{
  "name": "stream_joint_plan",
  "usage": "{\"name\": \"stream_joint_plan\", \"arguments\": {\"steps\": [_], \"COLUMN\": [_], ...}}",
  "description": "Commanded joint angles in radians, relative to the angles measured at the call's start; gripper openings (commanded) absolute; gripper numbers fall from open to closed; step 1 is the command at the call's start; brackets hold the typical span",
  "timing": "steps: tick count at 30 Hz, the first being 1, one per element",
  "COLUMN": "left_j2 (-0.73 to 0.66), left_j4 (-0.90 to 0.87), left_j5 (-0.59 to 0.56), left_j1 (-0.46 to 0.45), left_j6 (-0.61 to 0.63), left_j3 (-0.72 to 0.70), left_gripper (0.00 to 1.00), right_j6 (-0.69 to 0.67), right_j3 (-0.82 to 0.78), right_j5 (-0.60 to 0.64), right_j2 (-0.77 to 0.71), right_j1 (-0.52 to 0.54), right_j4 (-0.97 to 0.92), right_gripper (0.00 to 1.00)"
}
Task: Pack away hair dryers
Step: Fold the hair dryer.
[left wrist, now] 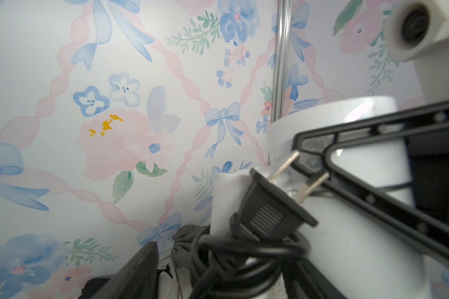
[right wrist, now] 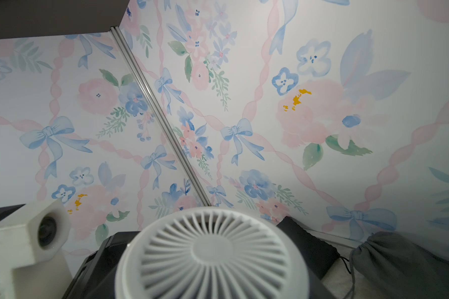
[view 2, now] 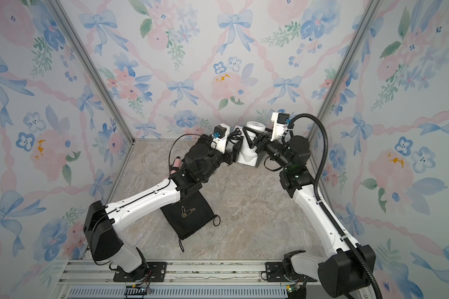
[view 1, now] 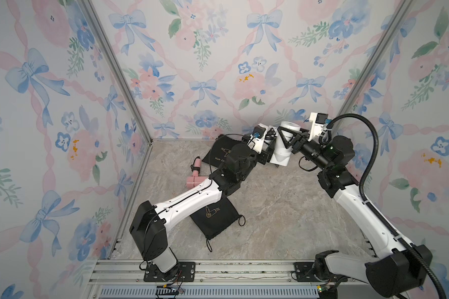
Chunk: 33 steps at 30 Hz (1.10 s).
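**Back of the worktop:** At the rear of the marble-patterned worktop (view 1: pixel 270 207), your right gripper (view 1: pixel 284 139) clasps a white hair dryer (view 1: pixel 281 155) by its barrel. The black triangular fingers (left wrist: pixel 368 200) are closed on either side, and the intake grille (right wrist: pixel 213 253) faces the wrist camera. The dryer's lower end hangs well clear of the worktop.

Your left gripper (view 1: pixel 268 152) sits at the dryer's handle, where the bundled black cord (left wrist: pixel 244 248) and its two-pin plug (left wrist: pixel 270 207) are gathered. Its fingers (left wrist: pixel 138 271) stand wide, with a clear gap to the cord on the side that shows.

A pink hair dryer (view 1: pixel 193 181) lies loose near the left wall, partly under your left arm. A black drawstring pouch (view 1: pixel 219 151) with gold print lies just beside the left wrist. A second black pouch (view 1: pixel 214 217) lies under the left forearm, and a grey pouch (right wrist: pixel 405 261) rests by the back wall.
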Motion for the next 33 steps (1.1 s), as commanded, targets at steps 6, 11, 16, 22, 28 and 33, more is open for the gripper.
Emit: {"name": "stream_joint_plan", "arguments": {"steps": [6, 11, 16, 22, 28, 33], "left_j2": [-0.151, -0.237, -0.268, -0.091, 0.012, 0.025], "left_j4": [-0.002, -0.011, -0.021, -0.226, -0.274, -0.275], "left_j5": [0.167, 0.129, 0.154, 0.213, 0.31, 0.352], "left_j1": [-0.024, 0.041, 0.173, 0.259, 0.258, 0.238], "left_j6": [0.055, 0.008, -0.131, -0.192, -0.253, -0.282], "left_j3": [-0.164, -0.25, -0.263, -0.071, 0.002, -0.012], "left_gripper": [0.79, 0.79, 0.77, 0.78, 0.78, 0.78], "right_j6": [0.0, -0.058, -0.075, -0.127, -0.162, -0.148], "right_j3": [-0.028, -0.051, -0.079, -0.077, -0.061, -0.055], "right_j5": [-0.067, -0.083, -0.104, -0.094, -0.043, -0.016], "right_j2": [-0.016, -0.047, -0.074, -0.096, -0.093, -0.079], "right_j1": [-0.06, -0.078, -0.074, -0.024, 0.019, 0.028], "right_j4": [0.051, -0.027, -0.063, -0.126, -0.151, -0.126], "right_gripper": [0.33, 0.33, 0.33, 0.33, 0.33, 0.33]}}
